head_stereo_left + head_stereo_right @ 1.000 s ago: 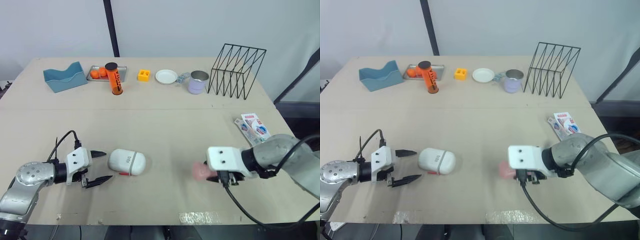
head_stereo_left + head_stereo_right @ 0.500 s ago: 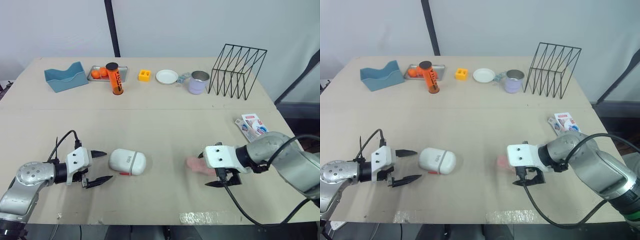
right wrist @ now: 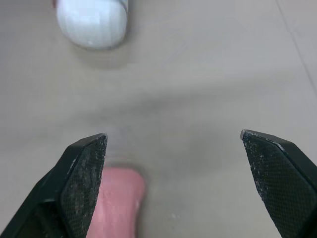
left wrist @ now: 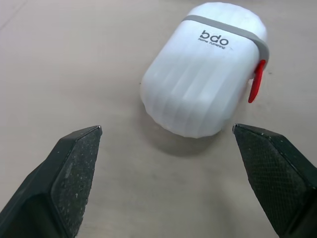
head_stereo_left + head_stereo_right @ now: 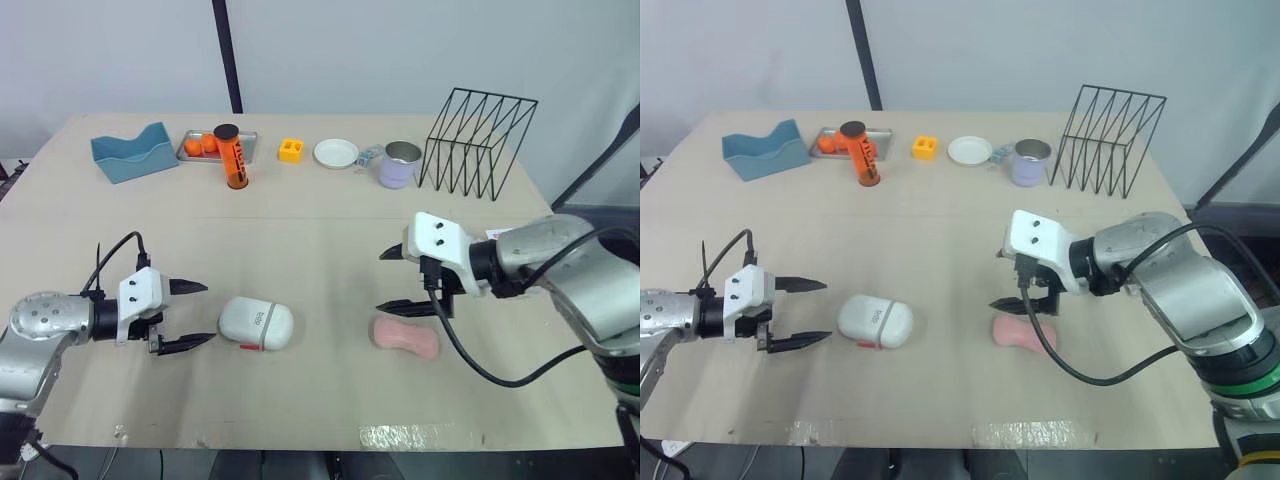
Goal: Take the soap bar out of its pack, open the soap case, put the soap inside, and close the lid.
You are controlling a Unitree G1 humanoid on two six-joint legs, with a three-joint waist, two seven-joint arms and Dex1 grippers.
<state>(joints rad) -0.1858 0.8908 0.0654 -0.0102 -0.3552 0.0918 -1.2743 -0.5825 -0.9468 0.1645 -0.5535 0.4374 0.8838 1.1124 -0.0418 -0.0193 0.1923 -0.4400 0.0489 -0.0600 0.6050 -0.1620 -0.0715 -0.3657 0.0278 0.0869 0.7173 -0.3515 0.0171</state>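
Head camera: the soap bar [image 5: 405,337] lies bare on the table [image 5: 320,230], so unpacking looks done; the soap case [image 5: 255,324] is shut, so opening, loading and closing remain. The right gripper [image 5: 381,281] hovers spread just above the soap bar; the left gripper [image 5: 205,313] gapes just beside the soap case. Left wrist: the case lies ahead, between the parted fingers, with its red latch [image 4: 253,82] fastened. Right wrist: the soap sits near one fingertip, off centre; nothing is gripped.
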